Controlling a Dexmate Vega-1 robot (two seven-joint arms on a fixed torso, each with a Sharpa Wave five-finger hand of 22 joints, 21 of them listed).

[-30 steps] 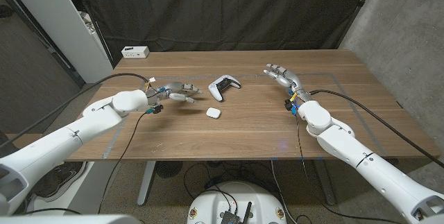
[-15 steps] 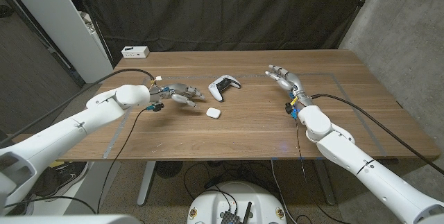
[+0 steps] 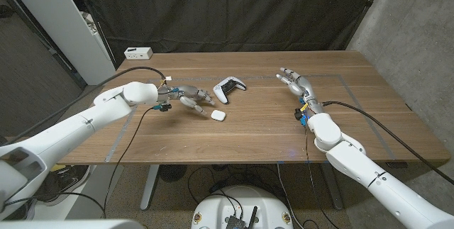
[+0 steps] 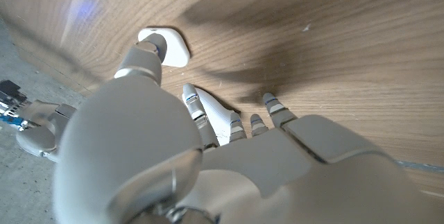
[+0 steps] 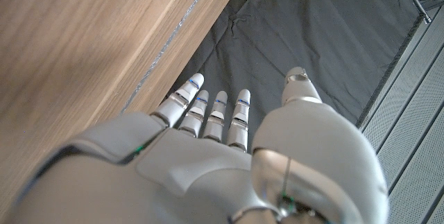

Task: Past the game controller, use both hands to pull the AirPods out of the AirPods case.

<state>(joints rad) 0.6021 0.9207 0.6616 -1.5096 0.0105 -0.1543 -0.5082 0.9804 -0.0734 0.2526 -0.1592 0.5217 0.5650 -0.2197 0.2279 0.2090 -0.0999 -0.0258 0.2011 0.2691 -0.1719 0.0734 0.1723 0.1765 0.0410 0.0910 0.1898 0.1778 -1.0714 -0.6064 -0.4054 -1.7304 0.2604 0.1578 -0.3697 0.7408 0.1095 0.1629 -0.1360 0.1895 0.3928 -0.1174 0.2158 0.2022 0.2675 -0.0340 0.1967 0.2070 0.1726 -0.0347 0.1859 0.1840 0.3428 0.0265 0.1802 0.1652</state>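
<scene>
AirPods case (image 3: 218,115) lying on the table (image 3: 255,133) just in front of the game controller (image 3: 229,89), on the robot's side of it, lid apparently down. Small, white, glossy, rounded: judged light and slippery, likely to skate across the wood under a sideways push. Hard shell, so firm pinching across the flat faces looks safe; lid best lifted at its front lip while the other hand pins the base. Left hand (image 3: 190,97) just left of the case, fingers spread, holding nothing, thumb tip hanging close over it in the left wrist view, contact unclear. Right hand (image 3: 295,82) well right of the controller, fingers extended, empty.
</scene>
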